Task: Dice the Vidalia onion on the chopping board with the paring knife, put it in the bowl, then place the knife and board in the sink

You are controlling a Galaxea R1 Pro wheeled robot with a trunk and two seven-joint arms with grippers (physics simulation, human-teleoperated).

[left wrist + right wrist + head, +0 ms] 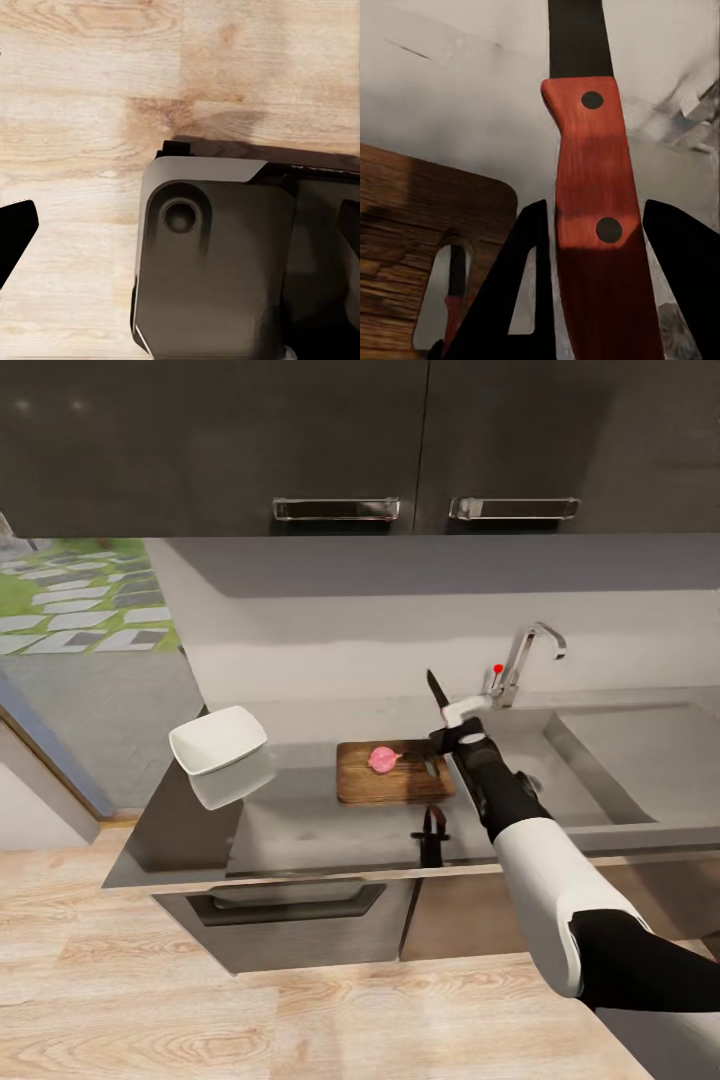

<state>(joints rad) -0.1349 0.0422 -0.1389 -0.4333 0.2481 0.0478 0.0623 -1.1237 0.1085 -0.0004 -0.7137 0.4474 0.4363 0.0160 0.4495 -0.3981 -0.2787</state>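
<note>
- While the head view is looking down on the countertop (300,830), we are holding the paring knife (438,690) in our right gripper (452,732), blade up, right of centre frame.
- The onion (384,759) is sitting whole on the chopping board (392,775) at centre; dicing and everything after is still waiting, we judge.
- The bowl (218,740), centre left, and the sink (620,760), at right, are looking empty.
- In the left wrist view we are seeing wood floor (90,90); that hand's state we cannot tell.
- In the right wrist view, dark fingers (521,300) are closing against the red handle at centre.
</note>
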